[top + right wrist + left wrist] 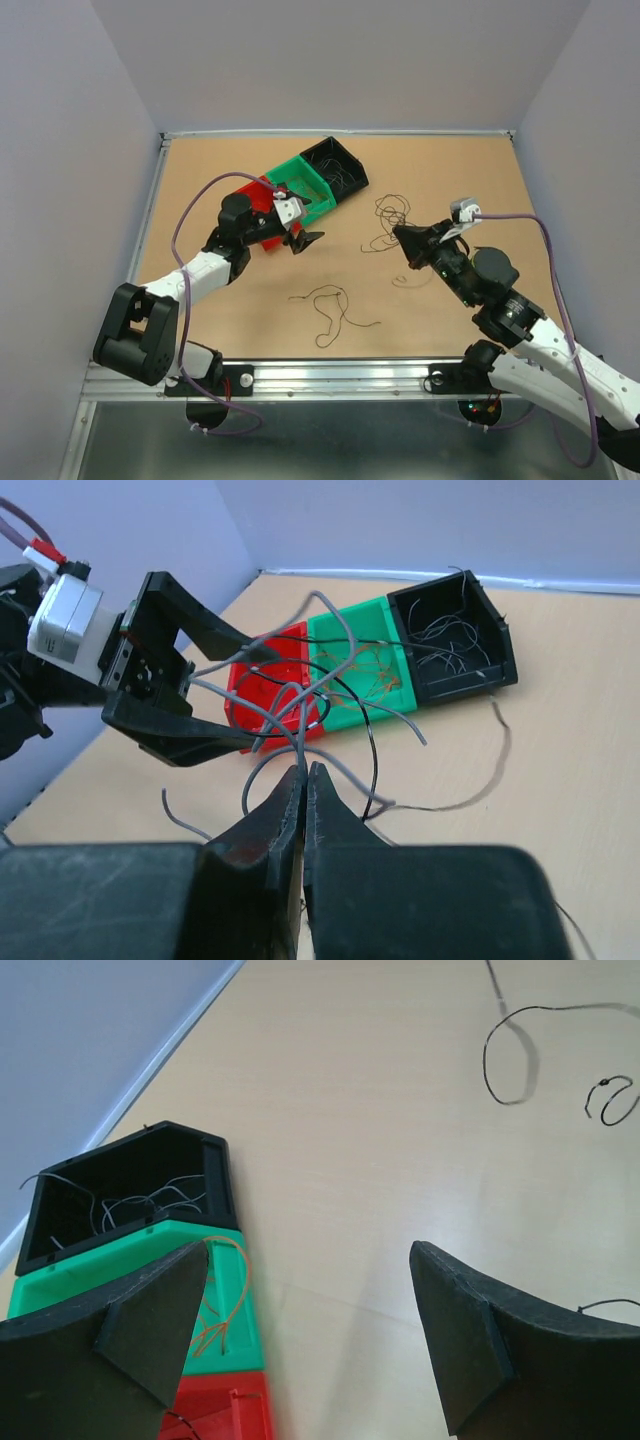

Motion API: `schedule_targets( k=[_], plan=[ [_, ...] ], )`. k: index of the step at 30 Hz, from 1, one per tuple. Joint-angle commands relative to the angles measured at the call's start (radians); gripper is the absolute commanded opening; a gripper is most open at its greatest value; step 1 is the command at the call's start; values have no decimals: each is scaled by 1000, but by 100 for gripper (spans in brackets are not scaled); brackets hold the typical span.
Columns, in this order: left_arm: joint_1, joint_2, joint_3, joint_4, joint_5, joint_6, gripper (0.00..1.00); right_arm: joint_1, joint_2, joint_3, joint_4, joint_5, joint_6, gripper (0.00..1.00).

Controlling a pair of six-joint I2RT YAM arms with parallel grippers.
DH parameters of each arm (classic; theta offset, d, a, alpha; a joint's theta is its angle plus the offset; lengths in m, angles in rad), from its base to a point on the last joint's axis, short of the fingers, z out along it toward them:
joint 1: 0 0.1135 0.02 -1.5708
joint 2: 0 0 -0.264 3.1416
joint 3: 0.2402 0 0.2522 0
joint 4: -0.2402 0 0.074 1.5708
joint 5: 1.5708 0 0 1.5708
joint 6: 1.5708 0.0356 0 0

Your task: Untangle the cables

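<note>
My right gripper (402,237) (305,772) is shut on a loose tangle of thin dark and grey cables (390,214) (300,695), lifted well above the table. My left gripper (301,240) (310,1300) is open and empty, hovering by the red bin (262,216); its fingers (190,735) show just beyond the held tangle. A second loose dark cable (332,306) lies on the table nearer the front. A small curl (410,280) lies below my right gripper. More cable loops (505,1055) lie on the table at the top right of the left wrist view.
A row of bins stands at the back left: red (265,680), green (305,186) (215,1300) holding thin orange-red wires, black (336,165) (130,1200) (455,635) holding several thin wires. Walls enclose the table on three sides.
</note>
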Motion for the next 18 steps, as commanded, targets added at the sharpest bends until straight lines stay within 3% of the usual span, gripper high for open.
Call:
schedule_targets(
  k=[1, 5, 14, 18],
  plan=[
    [-8, -37, 35, 3, 103, 24, 95, 7, -10, -57, 74, -62, -32, 1],
    [-17, -43, 34, 2, 159, 7, 97, 7, 6, -51, 80, -110, -35, 1],
    [-43, -57, 18, 11, 116, 7, 98, 7, -24, -72, 123, -220, -47, 1],
    [-49, -89, -63, 194, 56, -110, 99, 7, -17, -77, 144, -298, -50, 0]
  ],
)
